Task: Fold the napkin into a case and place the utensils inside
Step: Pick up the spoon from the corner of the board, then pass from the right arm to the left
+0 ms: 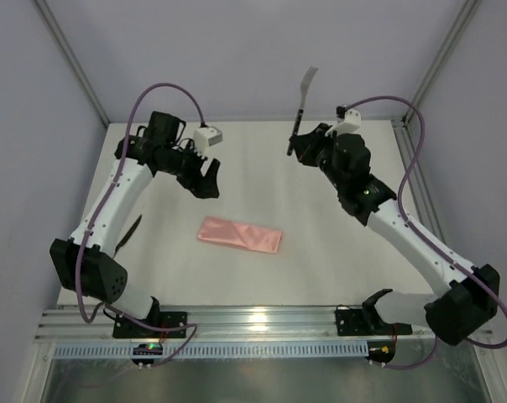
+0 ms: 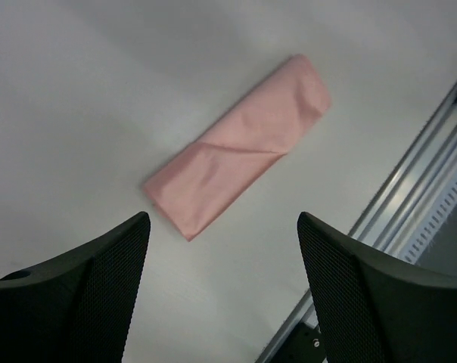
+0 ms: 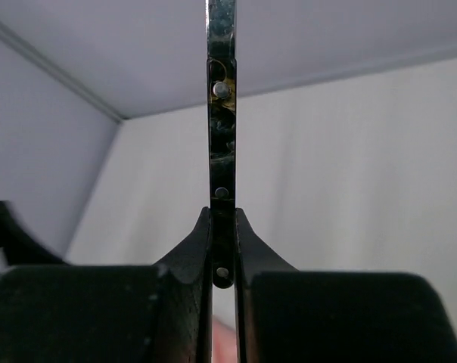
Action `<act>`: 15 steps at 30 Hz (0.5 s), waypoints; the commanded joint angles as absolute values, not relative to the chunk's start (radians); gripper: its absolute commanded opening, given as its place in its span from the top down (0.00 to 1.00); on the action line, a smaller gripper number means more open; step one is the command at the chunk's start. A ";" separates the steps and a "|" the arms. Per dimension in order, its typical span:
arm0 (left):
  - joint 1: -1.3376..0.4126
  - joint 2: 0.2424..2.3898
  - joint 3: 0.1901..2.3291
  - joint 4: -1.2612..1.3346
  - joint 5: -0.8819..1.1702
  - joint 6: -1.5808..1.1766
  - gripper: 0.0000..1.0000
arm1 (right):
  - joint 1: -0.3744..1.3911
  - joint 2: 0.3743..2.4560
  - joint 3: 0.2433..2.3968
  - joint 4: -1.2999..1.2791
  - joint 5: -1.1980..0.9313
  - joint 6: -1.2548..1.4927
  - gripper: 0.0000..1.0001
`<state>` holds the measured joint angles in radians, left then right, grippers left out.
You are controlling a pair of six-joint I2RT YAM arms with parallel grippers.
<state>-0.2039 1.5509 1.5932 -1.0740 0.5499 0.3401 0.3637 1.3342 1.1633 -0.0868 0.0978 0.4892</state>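
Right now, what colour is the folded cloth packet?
The folded cloth packet is plain salmon pink; clearest in the left wrist view.

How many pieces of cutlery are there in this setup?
1. The fork is gripped by its dark handle in the right arm's jaws, raised toward the back. The pink case lies folded in the middle; anything tucked inside it would be hidden.

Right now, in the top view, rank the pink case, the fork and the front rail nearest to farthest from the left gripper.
1. The case, mid-table, by the left gripper.
2. The fork, raised in the right gripper.
3. The rail, along the near edge.
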 commanded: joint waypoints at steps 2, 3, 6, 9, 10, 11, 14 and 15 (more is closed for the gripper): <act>-0.377 1.437 1.624 -1.007 0.649 0.215 0.19 | 0.616 1.236 1.017 0.248 0.444 0.816 0.96; -0.394 1.412 1.628 -0.985 0.666 0.195 0.18 | 0.712 1.233 1.014 0.264 0.481 0.830 0.96; -0.426 1.365 1.626 -0.921 0.686 0.131 0.18 | 0.863 1.233 1.022 0.330 0.583 0.847 0.96; -0.440 1.347 1.609 -0.893 0.704 0.098 0.18 | 0.957 1.261 1.063 0.334 0.626 0.842 0.96; -0.442 1.341 1.600 -0.887 0.698 0.092 0.18 | 0.974 1.267 1.077 0.333 0.632 0.848 0.96; -0.442 1.332 1.586 -0.852 0.690 0.083 0.19 | 0.986 1.275 1.077 0.340 0.638 0.854 0.96; -0.442 1.318 1.554 -0.809 0.683 0.063 0.23 | 1.032 1.290 1.091 0.345 0.670 0.839 0.96; -0.442 1.321 1.552 -0.807 0.686 0.057 0.25 | 1.041 1.293 1.095 0.341 0.675 0.835 0.96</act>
<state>-0.4381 1.3251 1.5719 -0.8864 0.6632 0.1089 1.0195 1.3006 1.0397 0.2379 0.5533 0.8165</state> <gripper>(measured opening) 0.764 0.094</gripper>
